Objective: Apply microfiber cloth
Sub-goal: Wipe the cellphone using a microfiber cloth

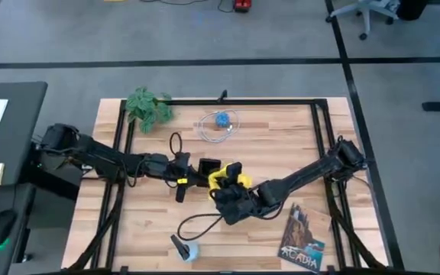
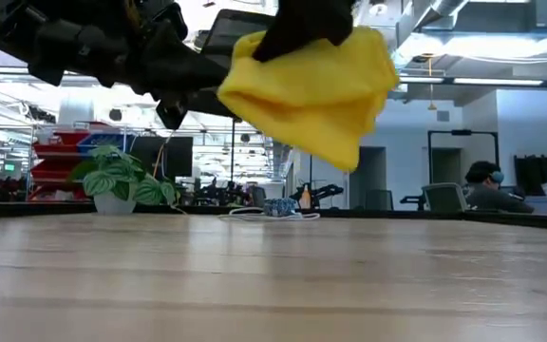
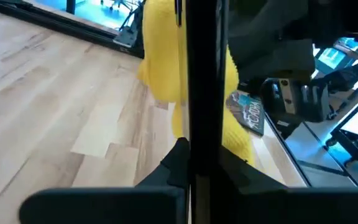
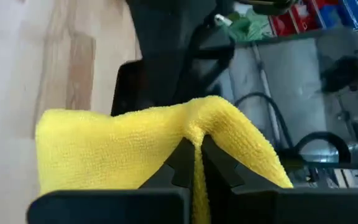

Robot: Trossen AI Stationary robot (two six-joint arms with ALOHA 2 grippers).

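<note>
The right gripper [image 4: 194, 152] has its jaws pinching the microfiber cloth [image 2: 307, 85], lifted beside the black phone [image 1: 208, 166] clamped in the left gripper [image 1: 192, 177], so wiping seems left to do.

Two dark, jointed arms with black cables

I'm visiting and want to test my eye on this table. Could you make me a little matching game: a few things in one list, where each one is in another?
Things:
1. microfiber cloth
2. plant
3. book
4. smartphone

Places:
A. flat on the table's near right corner
B. at the table's far left edge
C. pinched in the right gripper, hanging above the table
D. held up by the left gripper, beside the cloth

Pairs: 1-C, 2-B, 3-A, 4-D
</note>
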